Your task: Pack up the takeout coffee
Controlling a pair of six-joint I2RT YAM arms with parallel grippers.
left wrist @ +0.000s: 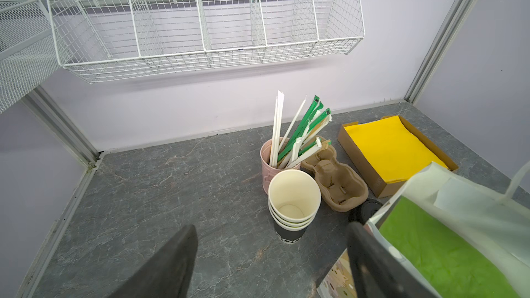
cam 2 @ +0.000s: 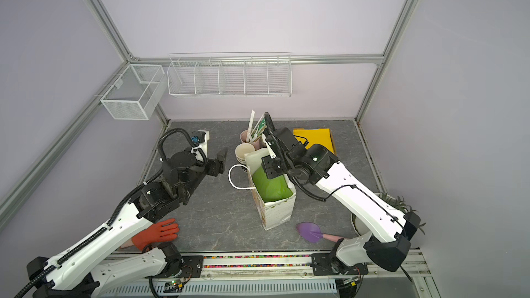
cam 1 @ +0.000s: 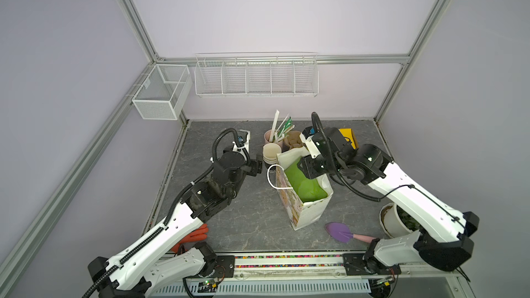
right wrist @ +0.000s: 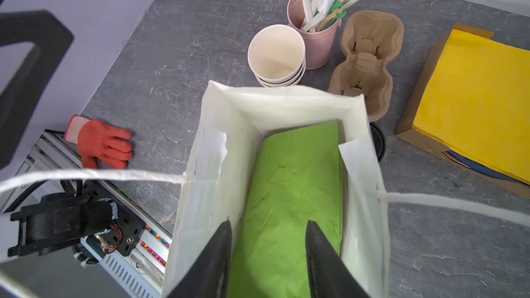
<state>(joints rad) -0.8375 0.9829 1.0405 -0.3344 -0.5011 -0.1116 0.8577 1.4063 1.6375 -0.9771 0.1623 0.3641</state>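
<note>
Coffee looks packed: on worktop (left wrist: 172,182) just behind bag (right wrist: 286,96), only loose lids showing; right tool (right wrist: 268,222) hanging open, empty, in bag mouth over green paper (right wrist: 292,182); left tool (left wrist: 271,225) gaping, empty; no pickup pending

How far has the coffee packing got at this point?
Done: green paper sits in the open bag. In hand: nothing; the right gripper hangs over the bag mouth, jaws apart and empty; the left gripper is open too. Left: nothing to pack, it seems; only loose black lids lie on the table beside the bag.
</note>
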